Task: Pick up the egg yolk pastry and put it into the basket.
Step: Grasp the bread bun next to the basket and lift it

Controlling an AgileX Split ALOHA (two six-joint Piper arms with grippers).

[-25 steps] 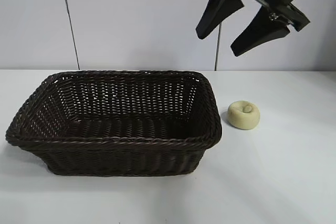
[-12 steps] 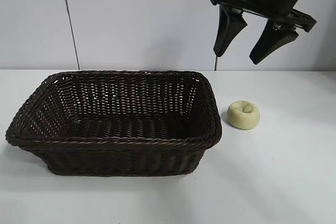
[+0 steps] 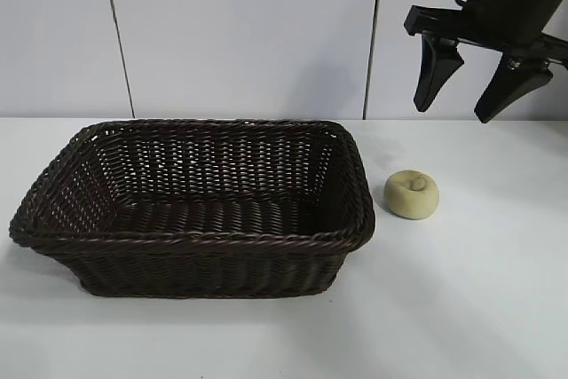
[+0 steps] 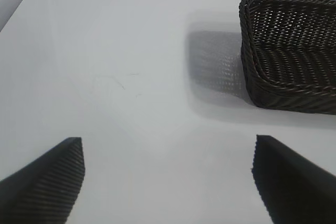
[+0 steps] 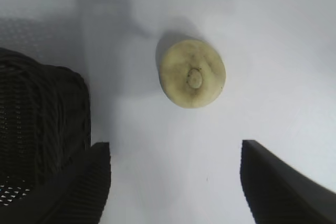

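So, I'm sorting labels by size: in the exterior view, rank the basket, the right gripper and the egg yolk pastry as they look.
1. basket, by far the largest
2. right gripper, open, up in the air; nearness to the camera may skew this
3. egg yolk pastry, smallest

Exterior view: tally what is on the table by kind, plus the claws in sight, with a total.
Baskets: 1, the dark brown wicker basket, nothing in it.
Pastries: 1, the egg yolk pastry, on the table beside the basket, apart from it.
Claws: 1, the right claw, open, above the pastry and off to its right.
Total: 3
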